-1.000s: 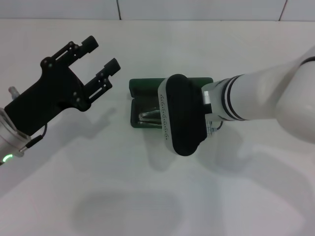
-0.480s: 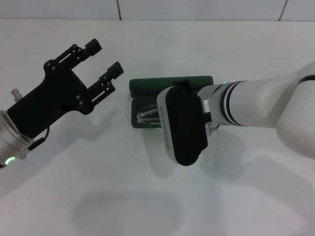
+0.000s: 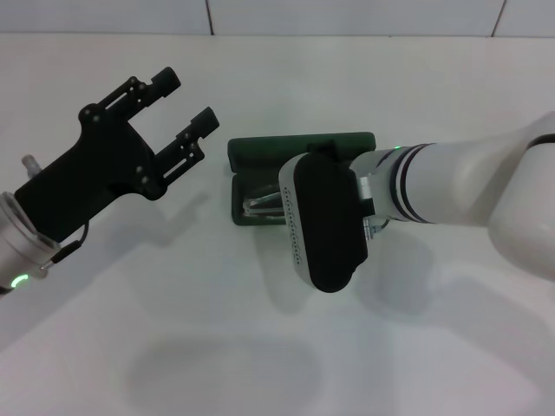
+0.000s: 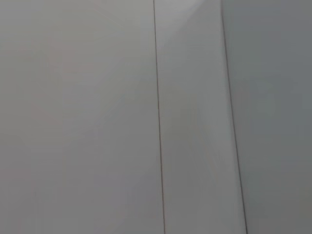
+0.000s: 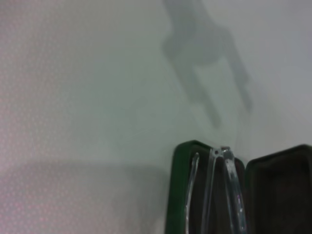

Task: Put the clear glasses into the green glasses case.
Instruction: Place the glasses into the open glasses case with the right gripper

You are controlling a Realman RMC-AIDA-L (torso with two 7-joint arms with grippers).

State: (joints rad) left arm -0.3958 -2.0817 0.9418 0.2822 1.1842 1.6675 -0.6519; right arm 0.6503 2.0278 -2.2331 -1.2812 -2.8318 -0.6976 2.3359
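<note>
Open green case (image 3: 299, 149) at table (image 3: 260, 347) centre, lid toward 12 o'clock. Clear glasses (image 3: 260, 206) lying inside its lower half, arms visible along the lining in the right wrist view (image 5: 226, 190). No legible writing on the case. Right pincer hidden under its wrist, directly over the case. Left pincer (image 3: 178, 108) at 10 o'clock, spread wide, empty.

The white desk (image 3: 260, 347) carries 1 thing. The green glasses case (image 3: 299, 147) lies open directly on it.
</note>
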